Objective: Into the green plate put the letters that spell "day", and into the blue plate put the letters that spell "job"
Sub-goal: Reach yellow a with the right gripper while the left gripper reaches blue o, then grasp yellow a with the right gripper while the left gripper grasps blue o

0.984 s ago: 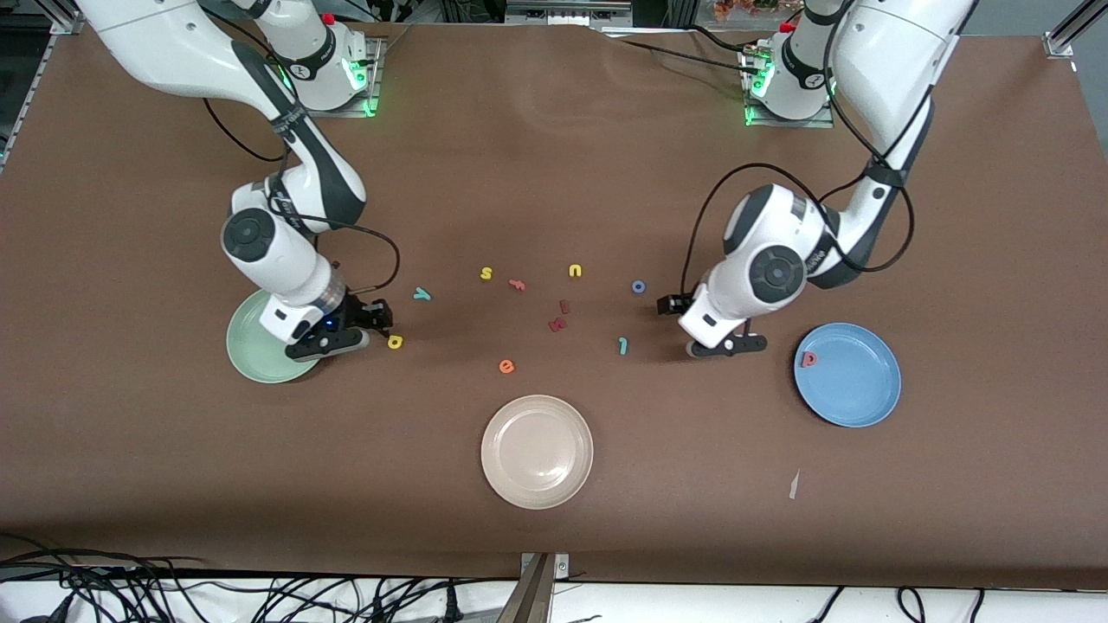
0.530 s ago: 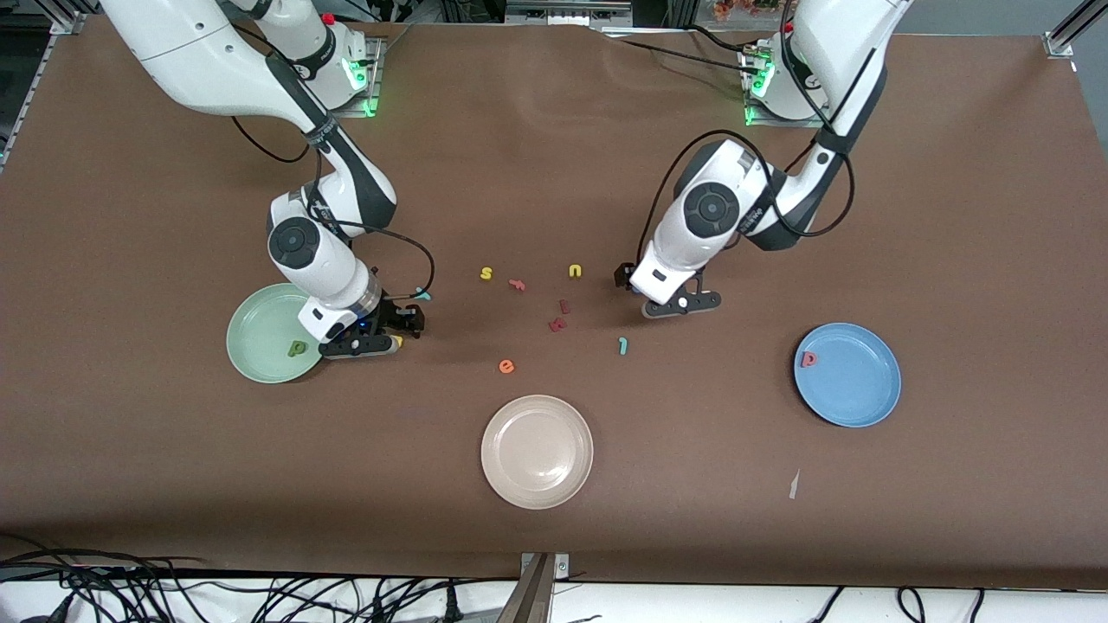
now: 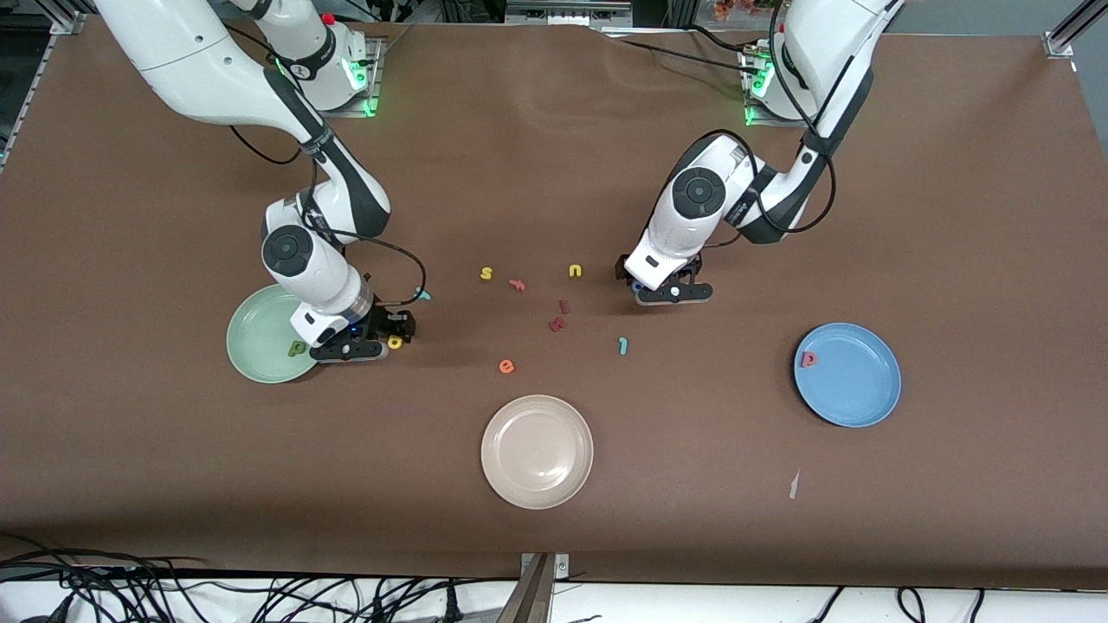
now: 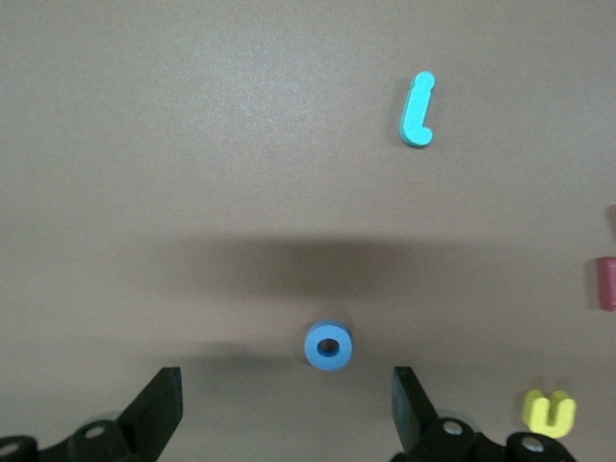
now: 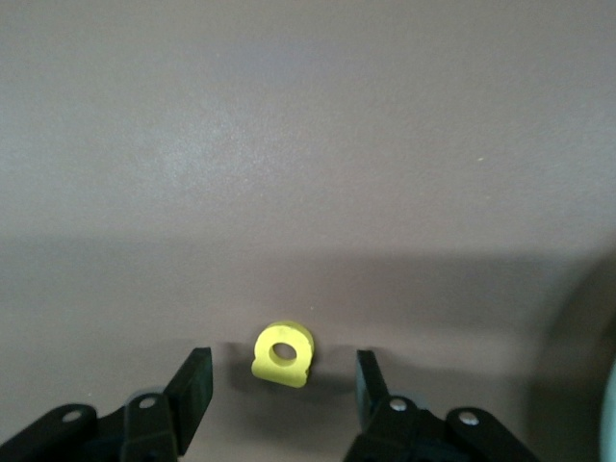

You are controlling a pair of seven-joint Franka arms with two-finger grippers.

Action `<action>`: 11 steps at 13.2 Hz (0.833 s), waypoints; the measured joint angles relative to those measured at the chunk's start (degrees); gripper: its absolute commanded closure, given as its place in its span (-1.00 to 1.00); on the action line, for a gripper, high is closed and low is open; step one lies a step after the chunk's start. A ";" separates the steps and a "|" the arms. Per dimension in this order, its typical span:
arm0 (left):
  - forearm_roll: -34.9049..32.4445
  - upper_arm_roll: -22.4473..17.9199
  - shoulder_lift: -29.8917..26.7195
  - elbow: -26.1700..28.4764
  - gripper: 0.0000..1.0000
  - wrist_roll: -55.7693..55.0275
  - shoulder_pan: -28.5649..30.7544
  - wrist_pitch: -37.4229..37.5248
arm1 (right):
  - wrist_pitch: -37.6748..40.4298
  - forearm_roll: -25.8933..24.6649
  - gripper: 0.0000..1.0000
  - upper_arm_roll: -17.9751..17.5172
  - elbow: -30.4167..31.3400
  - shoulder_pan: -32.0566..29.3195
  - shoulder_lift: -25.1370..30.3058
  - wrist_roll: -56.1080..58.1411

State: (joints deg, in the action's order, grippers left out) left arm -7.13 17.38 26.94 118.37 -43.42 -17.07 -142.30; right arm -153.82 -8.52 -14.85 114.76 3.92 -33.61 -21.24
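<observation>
The yellow a [image 5: 283, 354] lies on the table beside the green plate [image 3: 255, 333], between the fingers of my open right gripper [image 5: 281, 380], which is low over it and not touching it. The dark green d [image 3: 298, 348] lies in that plate. The teal y [image 3: 421, 295] is partly hidden by the right arm's cable. My left gripper [image 4: 286, 404] hangs open over the blue o [image 4: 328, 346], its fingers wide apart on either side. The teal j [image 4: 418, 109] lies nearer the front camera. The pinkish-red b [image 3: 809, 358] rests in the blue plate [image 3: 857, 389].
A beige plate [image 3: 537, 450] sits near the table's front edge. Between the arms lie a yellow s [image 3: 486, 273], a yellow u [image 3: 575, 271], an orange e [image 3: 506, 366], a pink letter [image 3: 518, 284] and two dark red letters [image 3: 558, 324].
The right gripper moved off the green plate, uncovering the d, and settled around the yellow a. The left gripper swung from beside the j, away from the blue plate, to over the o.
</observation>
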 measured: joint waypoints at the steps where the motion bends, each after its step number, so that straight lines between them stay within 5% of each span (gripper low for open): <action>1: -0.18 0.00 0.62 0.03 -0.84 0.02 -0.06 -0.81 | -0.16 0.00 -0.22 0.00 0.00 0.09 -0.24 0.00; 11: -0.51 0.03 4.31 -0.05 -0.40 -0.01 -1.39 -4.78 | -0.26 -1.96 0.49 0.16 -0.07 0.23 -0.42 -0.05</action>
State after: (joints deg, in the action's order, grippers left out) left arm -7.64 17.41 31.24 118.32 -43.43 -18.46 -147.08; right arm -154.08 -10.48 -14.69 114.69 4.15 -34.03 -21.29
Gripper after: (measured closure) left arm 0.216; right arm 0.656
